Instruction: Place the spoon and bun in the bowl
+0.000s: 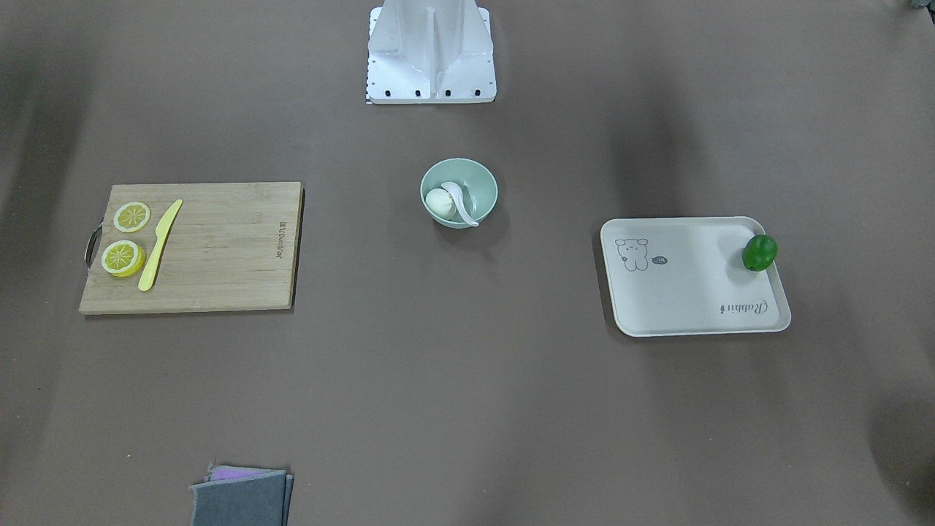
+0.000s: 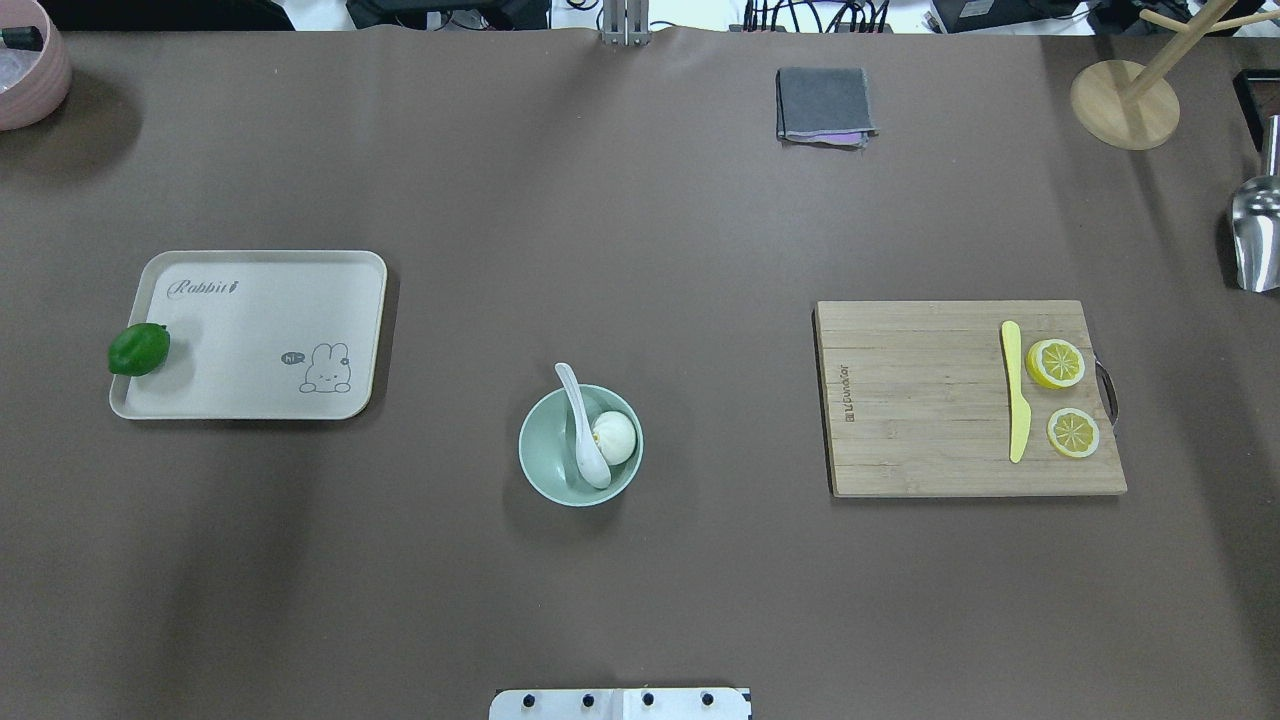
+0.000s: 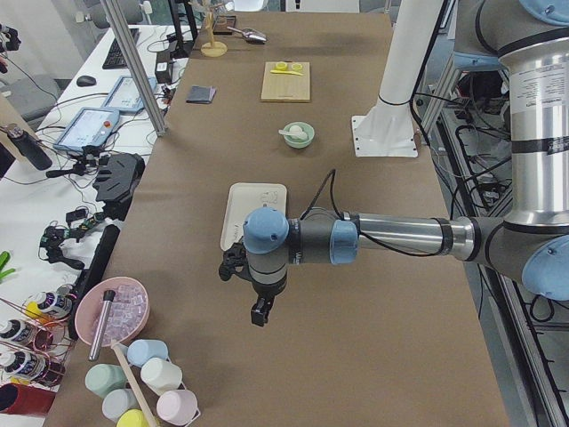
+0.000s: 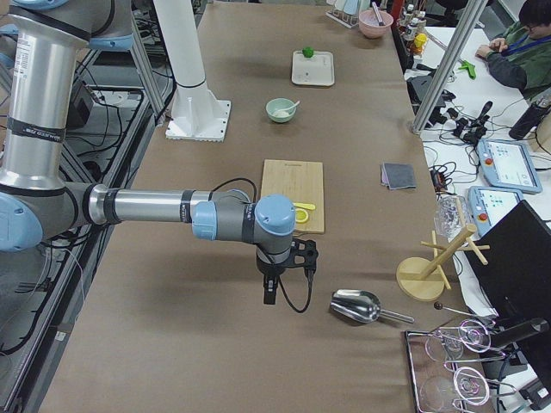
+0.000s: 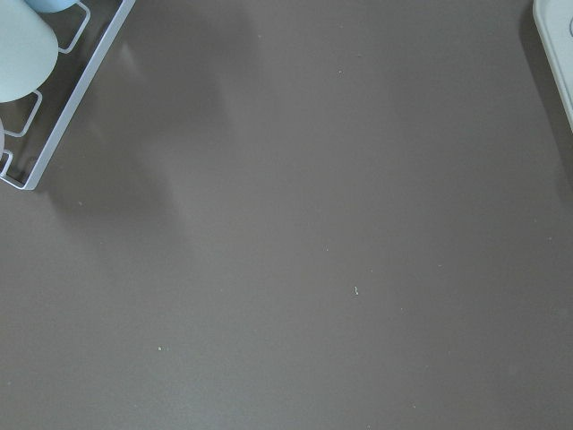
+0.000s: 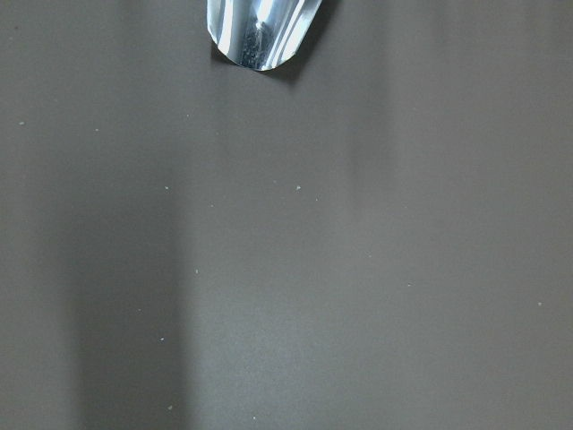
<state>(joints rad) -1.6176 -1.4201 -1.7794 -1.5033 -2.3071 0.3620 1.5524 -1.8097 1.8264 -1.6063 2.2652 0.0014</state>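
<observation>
The pale mint-green bowl stands at the table's middle, near the robot's base; it also shows in the front view. The white bun lies inside it. The white spoon rests in the bowl beside the bun, its handle sticking out over the rim. My left gripper hangs above bare table to the left of the tray. My right gripper hangs above bare table far to the right, near the metal scoop. I cannot tell whether either is open or shut.
An off-white tray with a green lime lies on the left. A wooden board with a yellow knife and two lemon slices lies on the right. A grey cloth, a metal scoop and a wooden stand sit at the far side.
</observation>
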